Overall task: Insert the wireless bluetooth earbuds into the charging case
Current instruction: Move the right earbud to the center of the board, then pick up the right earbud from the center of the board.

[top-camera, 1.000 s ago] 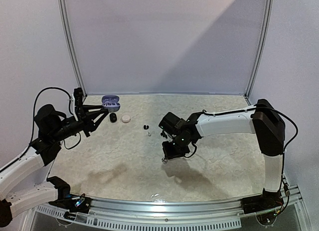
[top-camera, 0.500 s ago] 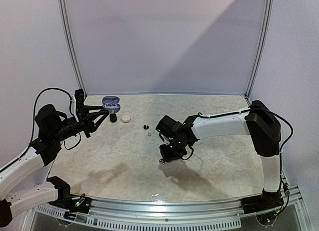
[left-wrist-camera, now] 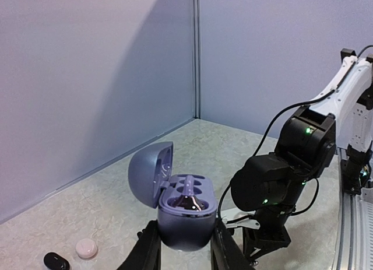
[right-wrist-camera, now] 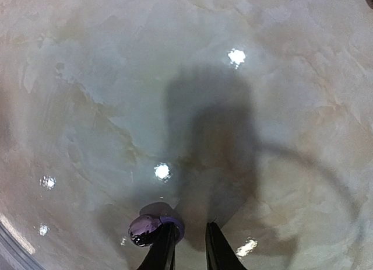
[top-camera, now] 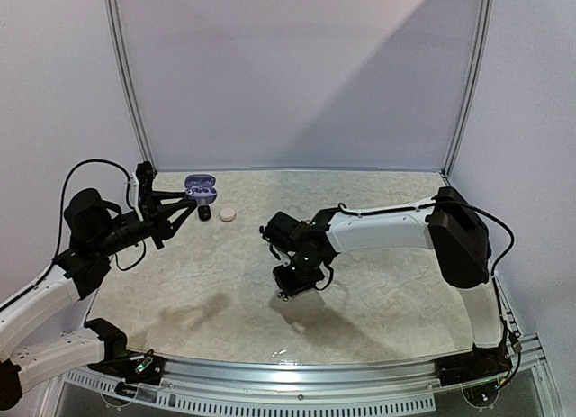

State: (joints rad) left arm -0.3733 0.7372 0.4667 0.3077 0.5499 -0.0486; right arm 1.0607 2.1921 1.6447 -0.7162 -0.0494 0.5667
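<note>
My left gripper (top-camera: 185, 202) is shut on the open purple charging case (top-camera: 200, 186) and holds it above the table's back left. In the left wrist view the case (left-wrist-camera: 186, 214) sits upright between the fingers (left-wrist-camera: 145, 252), lid tipped back to the left, moulded pockets showing. My right gripper (top-camera: 284, 294) hangs over the table's middle. In the right wrist view its jaws (right-wrist-camera: 186, 246) stand a narrow gap apart. A glossy dark purple earbud (right-wrist-camera: 145, 229) clings at the left fingertip and juts out to the left, above the table. The small white earbud is hidden behind the right arm; the black one still shows at the arm's left edge.
A small black case (top-camera: 204, 213) and a whitish round case (top-camera: 228, 214) lie on the table below the held case; both show in the left wrist view, black (left-wrist-camera: 56, 261) and whitish (left-wrist-camera: 86, 248). The right arm (left-wrist-camera: 280, 182) stands close to the right of the held case.
My right arm has swung left across the table with the earbud at its tip, covering the small white bud that lay on the table but not quite the black one. The left gripper has barely moved.
</note>
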